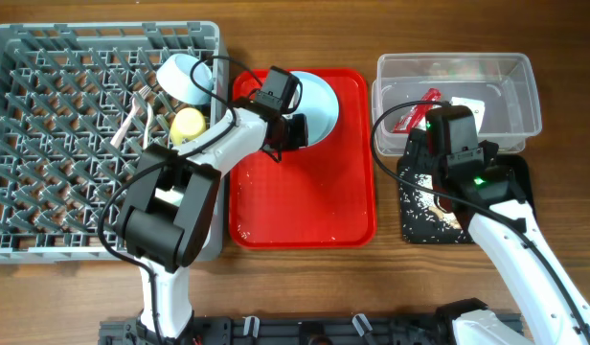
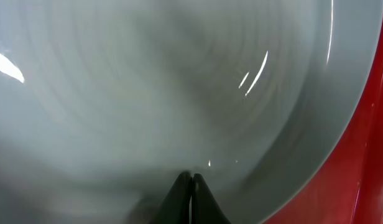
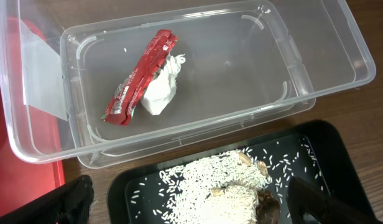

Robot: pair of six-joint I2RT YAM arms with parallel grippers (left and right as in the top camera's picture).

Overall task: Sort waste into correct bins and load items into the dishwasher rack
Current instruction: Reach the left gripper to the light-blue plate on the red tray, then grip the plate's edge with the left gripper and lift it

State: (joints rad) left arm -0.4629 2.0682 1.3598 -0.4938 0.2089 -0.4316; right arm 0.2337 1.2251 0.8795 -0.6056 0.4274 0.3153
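Observation:
The light blue plate (image 1: 319,103) lies at the back of the red tray (image 1: 305,206). My left gripper (image 1: 291,131) is shut, its tips on the plate's surface (image 2: 179,81), with nothing seen between the fingers (image 2: 191,177). The grey dishwasher rack (image 1: 46,144) holds the pale blue-green bowl (image 1: 185,79), the yellow cup (image 1: 188,123) and a white fork (image 1: 132,110). The clear tub (image 3: 316,68) holds the red wrapper (image 3: 138,74) and the crumpled white paper (image 3: 160,90). Rice scraps (image 3: 222,186) lie in the black tray (image 3: 135,193). My right gripper (image 3: 194,205) is open above them. The small white bowl is out of view.
The rack fills the table's left side, and the red tray sits next to it in the middle. The clear tub (image 1: 510,67) stands at the back right with the black tray (image 1: 415,225) just in front of it. Both arms' cables loop above the trays.

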